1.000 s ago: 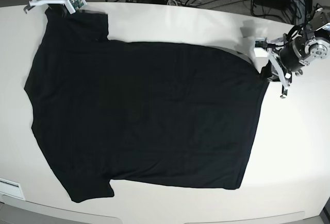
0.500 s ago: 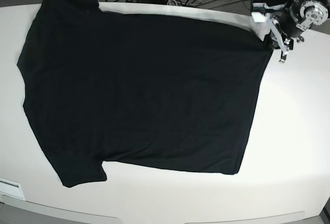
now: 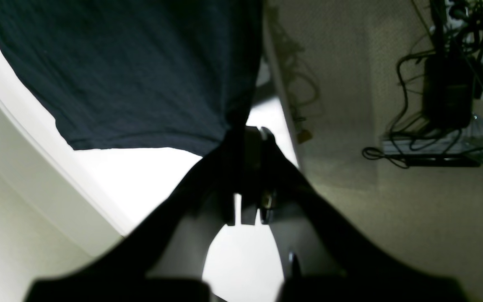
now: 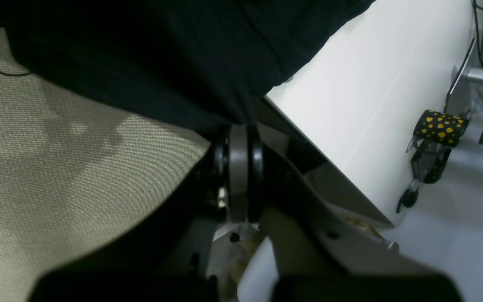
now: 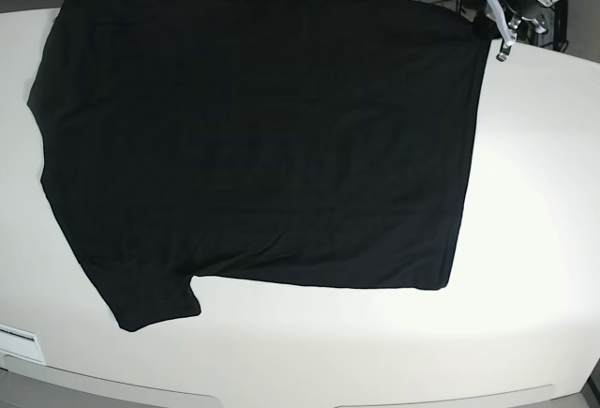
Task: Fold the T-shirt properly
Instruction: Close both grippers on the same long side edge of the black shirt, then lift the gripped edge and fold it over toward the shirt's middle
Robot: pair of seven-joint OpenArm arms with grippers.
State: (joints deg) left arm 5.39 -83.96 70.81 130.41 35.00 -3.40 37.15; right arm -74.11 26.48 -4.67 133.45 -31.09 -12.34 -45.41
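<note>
While both grippers pinch its far side, the left gripper [image 3: 241,138] at a hem corner and the right gripper [image 4: 239,130] at a sleeve, the black T-shirt [image 5: 262,145] lies spread across the white table [image 5: 534,192], its far edge reaching the table's far side. Its long axis runs left to right in the base view, hem to the right, sleeves to the left. Only the right wrist view shows a yellow-spotted black roll [image 4: 441,128] beyond the table.

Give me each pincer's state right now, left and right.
Left pincer: closed on the shirt's hem corner.
Right pincer: closed on the shirt's sleeve end.
</note>
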